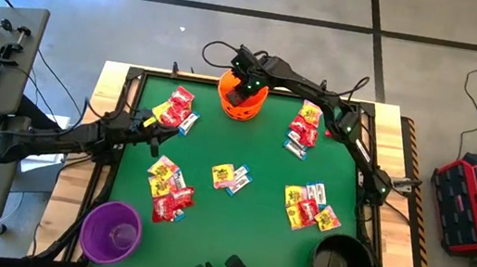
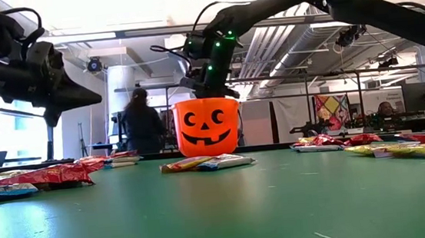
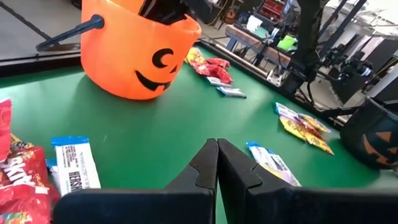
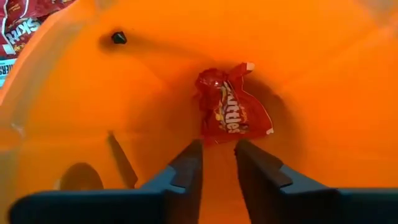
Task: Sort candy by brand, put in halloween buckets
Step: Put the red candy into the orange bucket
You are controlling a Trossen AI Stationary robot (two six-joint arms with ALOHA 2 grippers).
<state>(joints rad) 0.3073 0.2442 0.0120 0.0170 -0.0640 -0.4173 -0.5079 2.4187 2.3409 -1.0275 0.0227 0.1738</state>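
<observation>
- Right end effector (image 4: 217,163) sits down inside the round orange plastic pumpkin-face bucket (image 1: 241,99) at top centre of the high view, fingers slightly apart, gripping nothing.
- A red wrapped candy packet (image 4: 231,112) lies loose on the bucket floor just ahead: drop step looks done.
- Next, I'd say: lift clear, then head for another red packet in the pile (image 1: 306,126) at upper right.
- Left end effector (image 3: 217,163) hovers over the green desk (image 1: 255,145) at mid-left, fingers together, empty.

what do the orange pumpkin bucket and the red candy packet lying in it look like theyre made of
Orange pumpkin-face bucket: apparently moulded plastic, smooth and slightly glossy, its wall glowing evenly where light passes through. Red candy packet inside it: looks like thin printed film or foil, going by its crinkled, shiny surface and crimped edge. The right gripper hangs open above it.
</observation>
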